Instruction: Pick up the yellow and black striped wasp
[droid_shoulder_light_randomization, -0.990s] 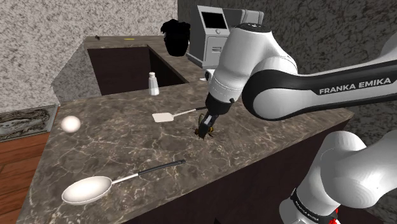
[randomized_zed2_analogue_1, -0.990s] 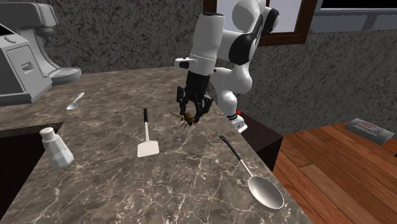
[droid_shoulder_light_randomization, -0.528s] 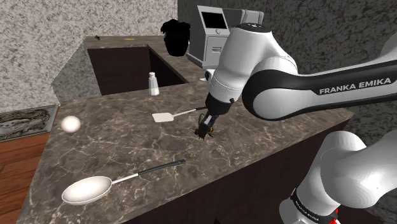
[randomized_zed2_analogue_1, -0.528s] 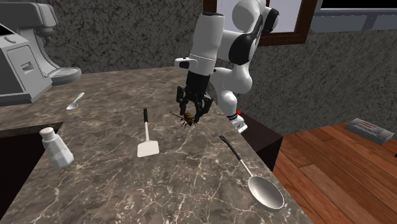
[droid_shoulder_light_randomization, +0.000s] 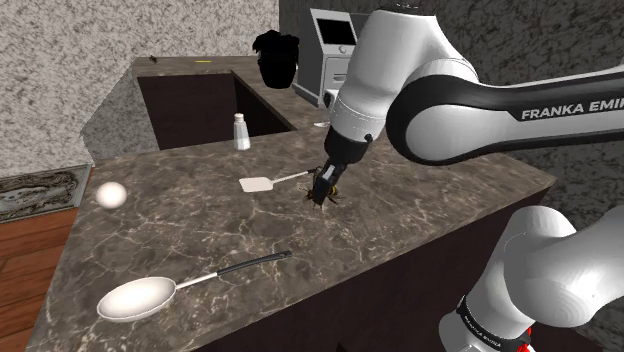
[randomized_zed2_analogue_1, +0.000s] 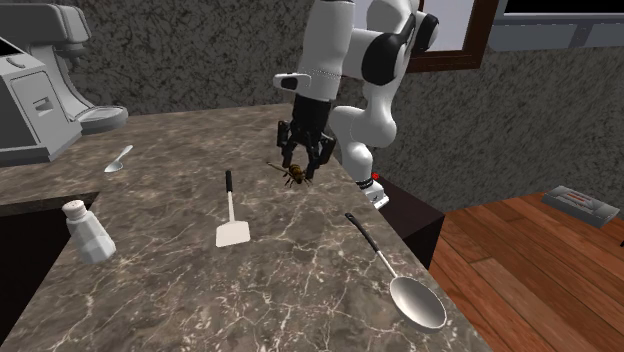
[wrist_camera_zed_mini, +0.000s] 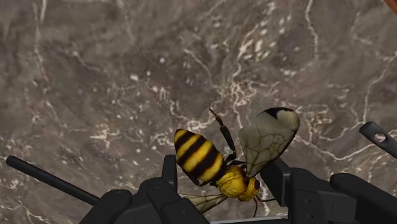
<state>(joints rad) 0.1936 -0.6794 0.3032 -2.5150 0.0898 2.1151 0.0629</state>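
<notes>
The yellow and black striped wasp (wrist_camera_zed_mini: 213, 162) has pale wings and sits clasped between my black fingers (wrist_camera_zed_mini: 168, 175). My gripper (wrist_camera_zed_mini: 226, 181) is shut on it. In the shoulder view the gripper (droid_shoulder_light_randomization: 324, 188) holds the wasp (droid_shoulder_light_randomization: 322, 194) a little above the dark marble counter (droid_shoulder_light_randomization: 200, 240). The second exterior view has the wasp (randomized_zed2_analogue_1: 294, 177) hanging under the gripper (randomized_zed2_analogue_1: 300, 168), off the counter (randomized_zed2_analogue_1: 250, 290).
A white spatula (droid_shoulder_light_randomization: 272, 181) lies beside the gripper; its handle (wrist_camera_zed_mini: 51, 181) shows to the side of the wasp. A ladle (droid_shoulder_light_randomization: 160, 291) lies near the front edge, an egg (droid_shoulder_light_randomization: 110, 194) at the shoulder view's left. A shaker (droid_shoulder_light_randomization: 241, 132) stands by the sink (droid_shoulder_light_randomization: 200, 105). A machine (droid_shoulder_light_randomization: 335, 50) is behind.
The gripper has risen with the wasp in it, lifting the wasp off the counter. Nothing else on the counter has moved.
</notes>
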